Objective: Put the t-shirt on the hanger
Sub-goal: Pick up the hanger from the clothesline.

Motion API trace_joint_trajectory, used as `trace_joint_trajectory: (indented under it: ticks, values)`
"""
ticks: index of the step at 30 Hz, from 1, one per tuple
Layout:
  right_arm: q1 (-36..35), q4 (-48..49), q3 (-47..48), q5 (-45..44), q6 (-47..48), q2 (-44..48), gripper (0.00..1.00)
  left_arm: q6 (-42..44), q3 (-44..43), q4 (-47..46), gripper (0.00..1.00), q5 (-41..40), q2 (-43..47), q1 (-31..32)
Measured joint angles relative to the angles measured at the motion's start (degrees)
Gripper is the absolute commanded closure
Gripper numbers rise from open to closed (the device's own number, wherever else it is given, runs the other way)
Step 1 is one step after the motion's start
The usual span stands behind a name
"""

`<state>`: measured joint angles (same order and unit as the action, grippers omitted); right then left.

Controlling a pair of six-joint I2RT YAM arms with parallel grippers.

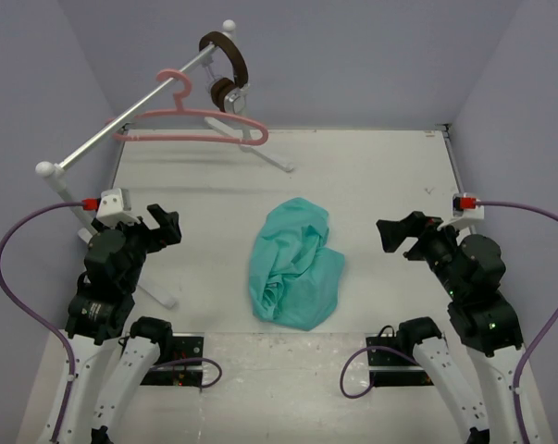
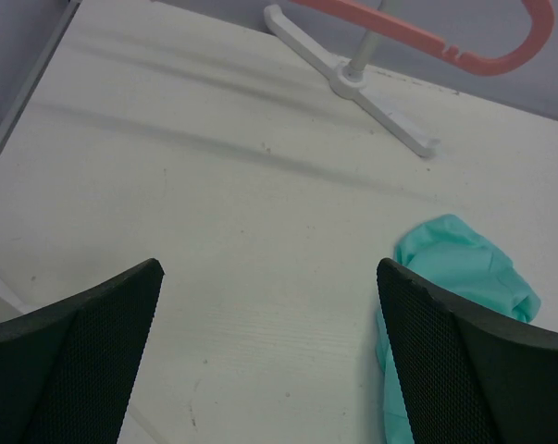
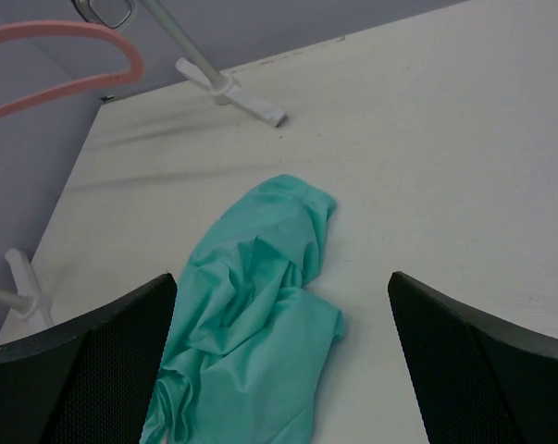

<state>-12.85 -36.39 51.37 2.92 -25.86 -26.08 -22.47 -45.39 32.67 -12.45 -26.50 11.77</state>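
Observation:
The teal-green t-shirt lies crumpled in a heap on the white table, midway between the two arms. The pink hanger hangs by its hook from the white rail at the back left. My left gripper hovers open to the left of the shirt, apart from it. In its wrist view the t-shirt shows just beyond the right finger, and the hanger at the top. My right gripper is open to the right of the shirt. In its wrist view the t-shirt lies below the jaws and the hanger is at the upper left.
A long white rail stand slants across the back left, with one foot on the table's far side and another near my left arm. Brown headphones hang on the rail's far end. Lilac walls enclose the table on three sides.

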Motion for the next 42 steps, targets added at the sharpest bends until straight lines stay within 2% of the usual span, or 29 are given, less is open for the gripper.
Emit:
trace_joint_trajectory:
  ticks: [13, 16, 20, 23, 28, 31, 38, 40, 42]
  values:
    - [0.01, 1.9, 0.01, 4.5, 0.0, -1.29, 0.01, -0.56, 0.0, 0.0, 0.0, -0.03, 0.01, 0.0]
    - [-0.01, 4.83, 0.06, 9.24, 0.1, -3.88, 0.01, -0.56, 0.0, 0.0, 0.0, -0.05, 0.0, 0.0]
    - [-0.55, 10.69, 2.38, 21.61, 1.03, -12.87, 0.01, -0.56, 0.01, 0.0, 0.0, -0.04, 0.0, 0.0]
    - [-4.54, 13.02, 10.91, 25.68, 4.1, -26.74, 0.01, -0.56, 0.02, 0.0, 0.0, -0.04, -0.15, 0.0]
    - [-14.56, 11.63, 33.4, 23.4, 14.87, -50.29, 0.01, -0.56, 0.02, 0.0, 0.0, -0.04, -1.15, 0.0]
    - [-17.0, 10.54, 45.83, 23.39, 20.45, -61.7, 0.01, -0.56, 0.03, 0.0, 0.0, -0.04, -1.6, 0.0]
    - [-19.2, 5.76, 71.22, 21.54, 30.57, -83.58, 0.01, -0.56, 0.22, 0.02, 0.0, -0.15, -2.91, 0.0]
    - [-20.36, 5.57, 75.29, 20.86, 33.05, -88.1, 0.03, -0.56, 0.24, 0.01, 0.0, -0.12, -3.89, 0.0]
    - [-21.47, 4.45, 77.79, 20.83, 35.12, -91.75, 0.08, -0.56, 0.24, 0.0, 0.0, -0.13, -4.46, 0.0]
